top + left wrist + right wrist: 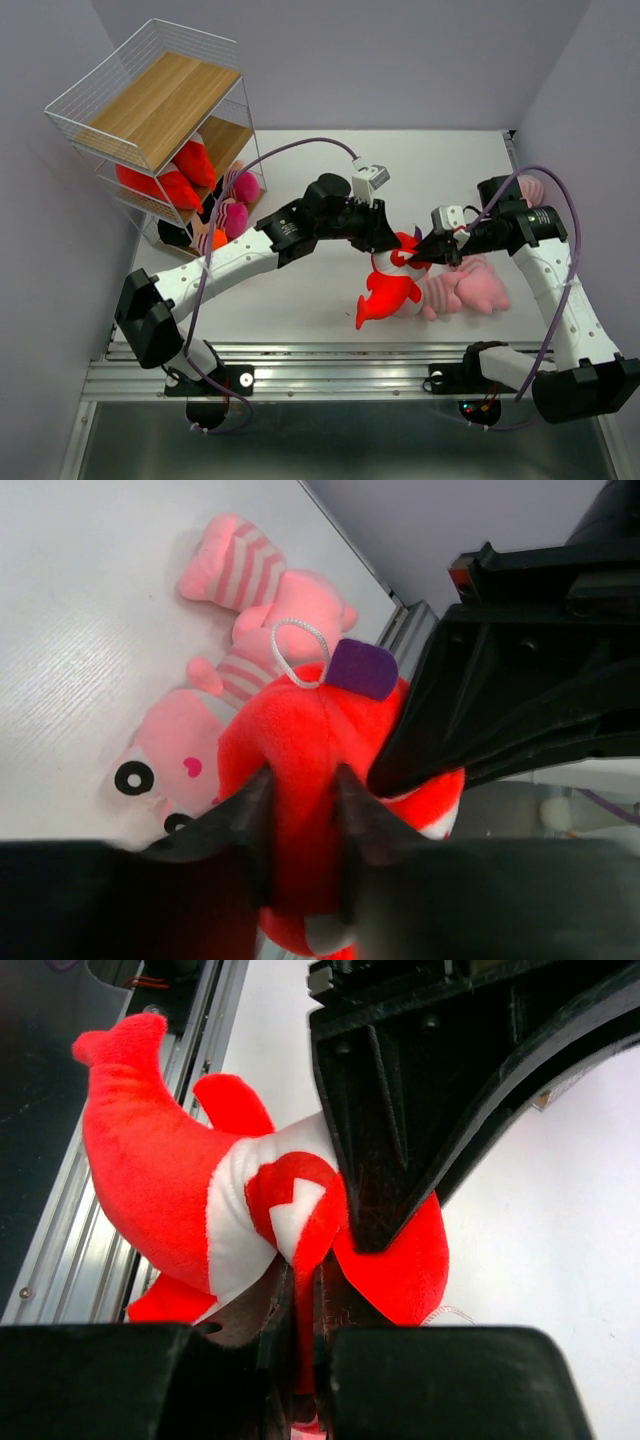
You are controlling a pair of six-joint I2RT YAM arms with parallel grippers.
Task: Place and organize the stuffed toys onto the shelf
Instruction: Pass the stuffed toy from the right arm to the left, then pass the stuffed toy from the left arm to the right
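A red fish toy (pixel 385 288) with white teeth hangs just above the table between both arms. My left gripper (pixel 300 810) is shut on its red back (pixel 300 730), one finger pressed in on each side. My right gripper (pixel 305 1300) is shut on a thin red fold at the toy's mouth (pixel 300 1210). In the top view the left gripper (pixel 395 240) and the right gripper (pixel 425 250) meet over the toy. Pink striped stuffed toys (pixel 470 285) lie just right of it, also seen as pink toys (pixel 240 590) in the left wrist view. The shelf (pixel 165 100) stands at the far left.
Red toys (pixel 170 182) and pink striped toys (pixel 240 187) fill the shelf's lower tiers; its top board is bare. Another pink toy (pixel 532 190) lies behind the right arm. A metal rail (pixel 330 375) runs along the table's near edge. Walls close in on both sides.
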